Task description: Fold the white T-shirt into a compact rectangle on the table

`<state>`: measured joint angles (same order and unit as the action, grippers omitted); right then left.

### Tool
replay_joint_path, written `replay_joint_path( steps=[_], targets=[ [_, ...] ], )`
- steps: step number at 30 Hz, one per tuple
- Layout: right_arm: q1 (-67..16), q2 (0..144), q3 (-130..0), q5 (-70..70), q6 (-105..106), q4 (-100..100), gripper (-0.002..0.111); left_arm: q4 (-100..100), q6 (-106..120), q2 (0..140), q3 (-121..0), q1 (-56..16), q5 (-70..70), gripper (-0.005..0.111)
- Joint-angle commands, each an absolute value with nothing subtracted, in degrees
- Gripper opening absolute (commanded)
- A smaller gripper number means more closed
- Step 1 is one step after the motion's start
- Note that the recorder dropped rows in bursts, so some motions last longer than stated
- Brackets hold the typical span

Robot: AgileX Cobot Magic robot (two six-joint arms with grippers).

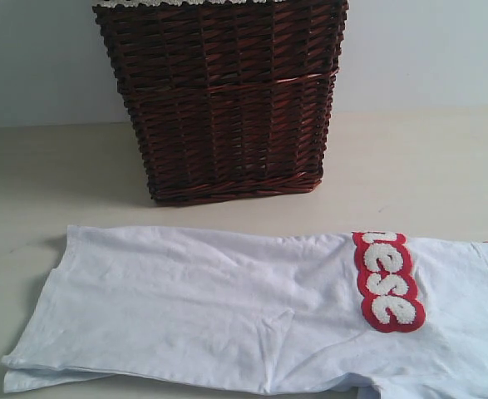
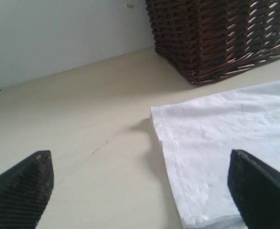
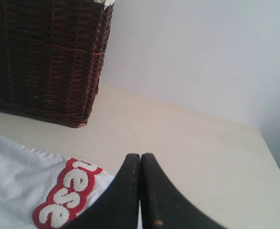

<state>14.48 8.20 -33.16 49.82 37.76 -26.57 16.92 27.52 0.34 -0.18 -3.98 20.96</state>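
- White T-shirt (image 1: 227, 307): lies flat along the near edge of the bench (image 1: 410, 166), turned sideways, with its hem end to the left and its chest end to the right, where it runs out of the exterior view. The cloth is doubled over, showing layered edges at the near-left corner and a shallow crease near the middle.
- Red band (image 1: 387, 281): crosses the shirt toward its right end. The fuzzy white letters "ese" are visible and read sideways.
- Left hand (image 2: 137, 162): hangs above the shirt's left end with its two dark ribbed fingers spread wide apart and nothing between them. One finger is over bare bench, the other over the cloth.
- Right hand (image 3: 140, 160): poised over the shirt's right end, just beside the lettering, fingers pressed together with nothing gripped.
- Bench: pale cream, with a few faint marks.
- Wicker basket (image 1: 223, 100): dark brown, stands upright behind the shirt, apart from it; white lace trim (image 1: 185, 3) at its rim.
- Wall (image 1: 426, 50): plain and pale, behind the bench.
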Motion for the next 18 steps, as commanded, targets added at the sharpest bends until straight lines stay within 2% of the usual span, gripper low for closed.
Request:
replay_joint_path(
  steps=[1,7,11,18],
  targets=[
    [14.77,8.77,-32.54,46.19,38.36,-26.66,0.000,16.90,27.44,0.00,0.00,-3.74,20.93,0.094],
    [14.64,18.90,-24.62,35.67,43.80,-27.63,0.000,16.90,27.44,0.00,0.00,-3.74,20.93,0.094],
    [14.64,33.21,-25.58,43.27,52.84,-26.82,0.000,16.90,27.44,0.00,0.00,-3.74,20.93,0.094],
    [14.64,60.90,-36.99,51.00,62.48,-30.68,0.000,16.90,27.44,0.00,0.00,-3.74,20.93,0.094]
  ],
)
